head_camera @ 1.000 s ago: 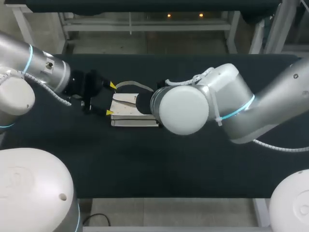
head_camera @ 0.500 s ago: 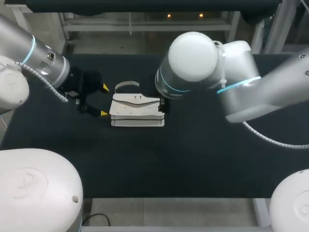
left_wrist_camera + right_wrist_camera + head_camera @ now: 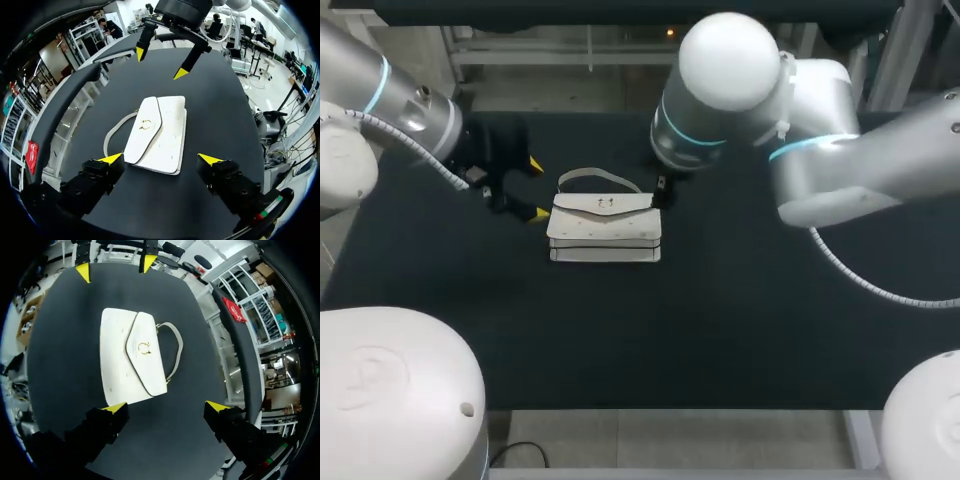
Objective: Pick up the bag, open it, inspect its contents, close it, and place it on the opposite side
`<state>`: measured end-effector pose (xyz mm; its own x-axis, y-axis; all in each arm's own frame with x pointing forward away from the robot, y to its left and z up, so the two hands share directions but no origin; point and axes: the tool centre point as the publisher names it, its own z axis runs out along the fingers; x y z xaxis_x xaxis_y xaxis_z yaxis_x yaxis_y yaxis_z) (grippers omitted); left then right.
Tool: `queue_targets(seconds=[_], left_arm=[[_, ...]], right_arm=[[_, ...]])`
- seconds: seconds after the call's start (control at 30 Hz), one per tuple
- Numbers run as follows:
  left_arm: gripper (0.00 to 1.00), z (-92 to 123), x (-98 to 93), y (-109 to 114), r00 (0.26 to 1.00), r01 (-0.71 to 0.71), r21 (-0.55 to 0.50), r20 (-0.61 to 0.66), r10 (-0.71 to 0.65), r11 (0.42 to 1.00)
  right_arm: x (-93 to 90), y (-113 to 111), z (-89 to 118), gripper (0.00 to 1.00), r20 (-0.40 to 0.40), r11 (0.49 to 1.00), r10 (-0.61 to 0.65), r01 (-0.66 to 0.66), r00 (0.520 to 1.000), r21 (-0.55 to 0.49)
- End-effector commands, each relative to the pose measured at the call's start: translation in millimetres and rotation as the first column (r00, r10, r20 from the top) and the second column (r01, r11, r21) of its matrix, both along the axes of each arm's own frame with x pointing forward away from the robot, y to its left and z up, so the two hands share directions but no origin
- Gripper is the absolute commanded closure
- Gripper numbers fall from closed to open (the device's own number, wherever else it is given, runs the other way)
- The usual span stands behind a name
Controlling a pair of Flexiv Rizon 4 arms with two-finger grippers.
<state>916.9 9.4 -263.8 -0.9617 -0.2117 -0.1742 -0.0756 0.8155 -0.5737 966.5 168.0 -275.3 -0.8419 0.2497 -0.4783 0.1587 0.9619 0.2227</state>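
Finding 1, position. The bag (image 3: 606, 228) lies flat on the table (image 3: 720, 320), a little to my left of centre, flap shut and clasp (image 3: 145, 124) facing up. Its strap (image 3: 595, 175) arcs loose on the cloth at the far long edge. I judge the bag as already handled and set down.

Finding 2, claws. The left gripper (image 3: 536, 189) hangs above the table, just beside the bag's left end, fingers spread wide and holding nothing. The right gripper (image 3: 166, 406) is likewise spread and empty, off the opposite end. The 2 claws face each other along the bag's length. I read this as a withdrawal: both arms are drawing away from the bag after handling it.

Finding 3, view differences. The head view hides the right gripper's yellow tips under its own wrist, showing only a dark finger by the bag's right corner. The left wrist view supplies them, both apart and clear of the bag. The head view puts 1 left tip very near the bag's corner. I cannot tell contact there, though the left wrist view suggests a gap. Only the wrist views show the clasp ring clearly.
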Motion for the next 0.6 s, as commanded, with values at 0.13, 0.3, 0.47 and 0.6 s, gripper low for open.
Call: queue_targets(seconds=[0.13, 0.3, 0.47, 0.6], left_arm=[[0.0, 12.2, 9.2, 13.6, 0.773, -0.492, 0.065, -0.426, 0.47, 0.868], [0.0, 6.0, 0.3, 20.6, 0.608, -0.665, 0.095, -0.508, 0.611, 0.741], [0.0, -1.4, -9.9, 19.0, 0.483, -0.761, 0.087, -0.587, 0.65, 0.643], [0.0, -6.0, -17.6, 16.8, 0.408, -0.824, 0.07, -0.615, 0.675, 0.562]], right_arm=[[26.9, -10.2, 10.4, 0.0, -0.459, 0.887, -0.391, 0.459, 0.798, 0.042], [17.7, -21.1, 9.9, 0.0, -0.537, 0.765, -0.504, 0.639, 0.677, 0.087], [3.7, -26.6, 3.5, 0.0, -0.567, 0.628, -0.589, 0.768, 0.576, 0.127], [-4.7, -31.2, -3.6, 0.0, -0.599, 0.498, -0.639, 0.853, 0.482, 0.156]])
